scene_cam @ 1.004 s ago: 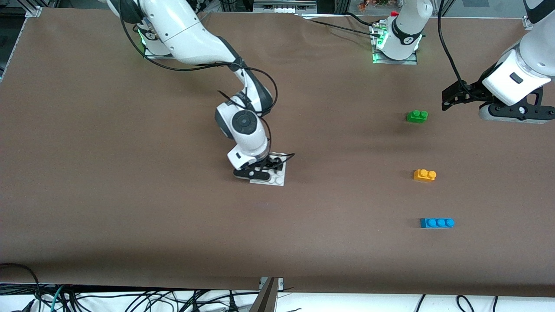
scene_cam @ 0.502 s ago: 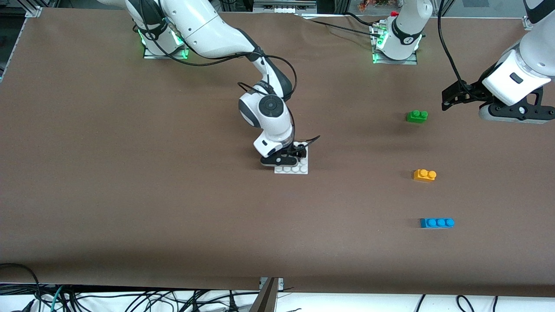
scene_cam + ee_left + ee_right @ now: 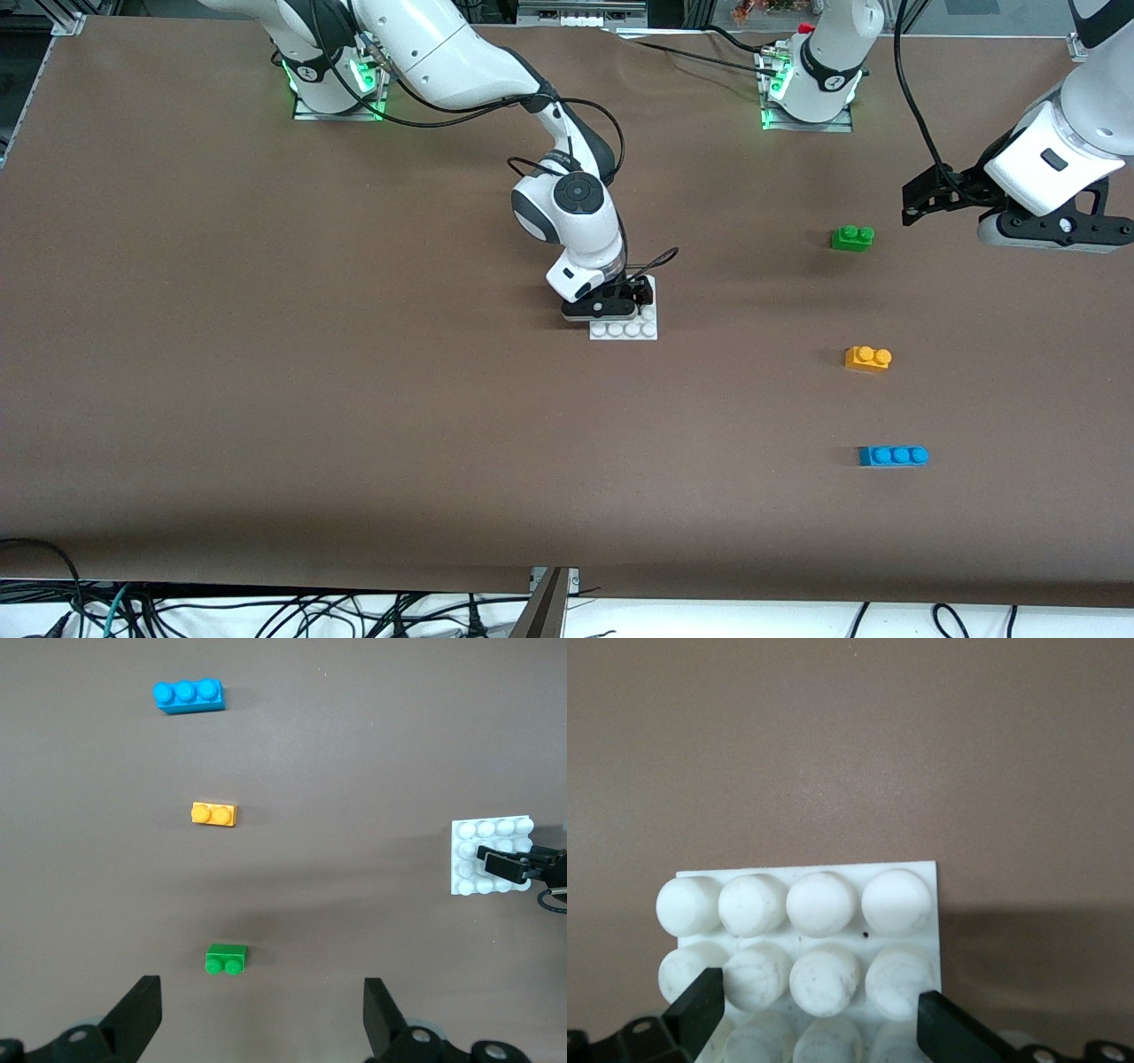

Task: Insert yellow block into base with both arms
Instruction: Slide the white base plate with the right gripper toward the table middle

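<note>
Right end effector open at the base at frame centre; left end effector open at the upper right.

In the front view the right end effector (image 3: 620,304) is open at the white base (image 3: 625,330), its fingers (image 3: 700,1010) flanking the studs. The yellow block (image 3: 867,357) sits on the table (image 3: 266,399) right of centre, between the green brick (image 3: 851,237) above it and the blue brick (image 3: 892,455) below it. The left end effector (image 3: 921,199) hangs with jaws wide apart, holding nothing, over the table's upper right, near the green brick.
</note>
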